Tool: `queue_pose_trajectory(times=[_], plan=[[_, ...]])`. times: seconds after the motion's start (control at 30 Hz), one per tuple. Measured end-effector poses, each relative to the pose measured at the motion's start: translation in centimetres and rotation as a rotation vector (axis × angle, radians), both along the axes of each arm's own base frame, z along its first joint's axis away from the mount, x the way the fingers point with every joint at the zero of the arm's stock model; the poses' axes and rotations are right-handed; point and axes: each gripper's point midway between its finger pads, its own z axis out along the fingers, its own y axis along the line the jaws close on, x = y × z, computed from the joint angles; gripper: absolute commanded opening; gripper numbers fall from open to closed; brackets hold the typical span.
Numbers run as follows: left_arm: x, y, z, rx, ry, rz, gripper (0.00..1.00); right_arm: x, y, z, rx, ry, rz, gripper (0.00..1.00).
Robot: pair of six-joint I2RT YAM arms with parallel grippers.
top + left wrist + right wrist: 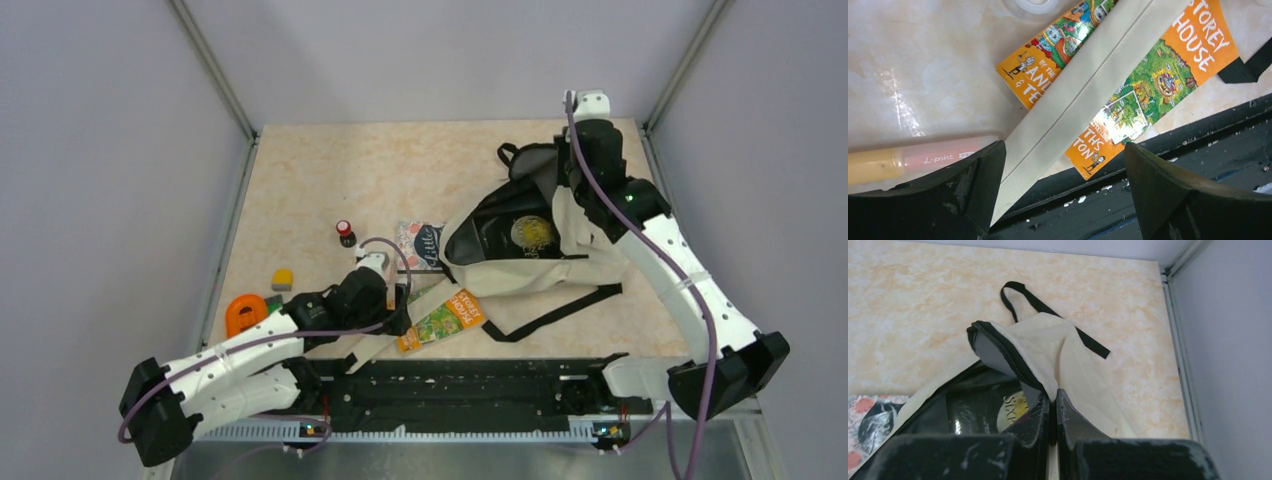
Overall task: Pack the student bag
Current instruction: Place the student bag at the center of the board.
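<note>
Top external view: found student bag (530,275) lying open just right of orange book (440,320), its beige strap (1083,85) crossing that book. Saw left gripper (1063,150) spread wide over book and strap. Saw right gripper (1053,397) pinching bag's zipper rim, well beyond book.

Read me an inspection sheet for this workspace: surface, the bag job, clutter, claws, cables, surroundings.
Surface: beige marbled tabletop.
Job's things: student bag lies open with a dark book inside; orange book lies outside, under a bag strap.
Clutter: red-capped bottle, yellow eraser, orange gadget, floral booklet, pink pen.
Grippers: left claw open over the strap; right claw shut on the bag's zipper edge.
Cables: purple cable along each arm.
Surroundings: grey walls, metal frame.
</note>
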Motion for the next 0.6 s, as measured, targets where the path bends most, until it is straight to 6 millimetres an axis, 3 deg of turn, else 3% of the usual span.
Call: queue_pose_trajectory(times=[0.17,0.43,0.6], plan=[[0.7,0.1,0.5,-0.024,-0.015,0.067,0.94,1.7,-3.9,0.5,-0.027,0.019,-0.118,0.00],[1.8,-1.5,2.3,-0.120,-0.074,0.062,0.94,3.7,-11.1,1.9,-0.041,0.044,-0.314,0.00],[2.0,-1.7,2.0,-0.109,-0.075,0.054,0.94,3.9,-15.1,2.3,-0.053,0.050,-0.421,0.00]])
